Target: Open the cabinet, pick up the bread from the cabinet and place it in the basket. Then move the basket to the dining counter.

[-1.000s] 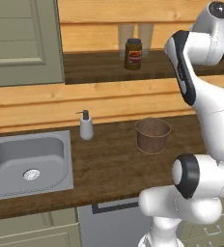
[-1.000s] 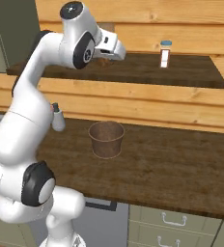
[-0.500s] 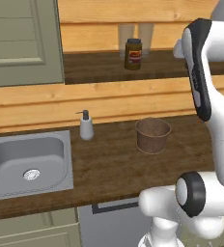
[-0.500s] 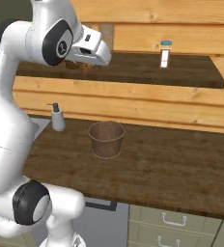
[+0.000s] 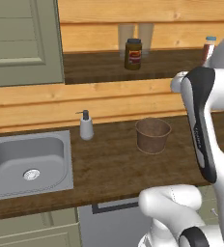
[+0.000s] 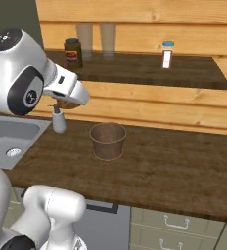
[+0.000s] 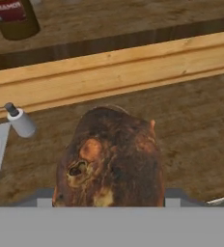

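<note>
In the hand view the bread (image 7: 109, 164), a dark-crusted brown loaf, sits close in front of the camera and hides the fingertips. My gripper (image 6: 68, 103) is shut on the bread (image 6: 66, 104), hanging over the wooden worktop in front of the basket (image 6: 107, 141), on my side of it. The round brown basket (image 5: 152, 136) stands upright with nothing in it. Behind it runs a raised dark-brown wall shelf (image 6: 149, 73). The cabinet's panelled door (image 5: 24, 43) is at the upper left.
A labelled dark jar (image 5: 133, 54), two glasses (image 6: 92, 36) and a small blue-capped bottle (image 6: 167, 54) stand on the dark slab. A steel sink (image 5: 27, 164) is set into the worktop at the left. Drawers (image 6: 176, 222) sit below the worktop's front edge.
The arm has swung down from up high. The hand with the bread has dropped and shifted left in the right base view, from above the dark slab to a spot still high over the worktop, on my side of the basket.
</note>
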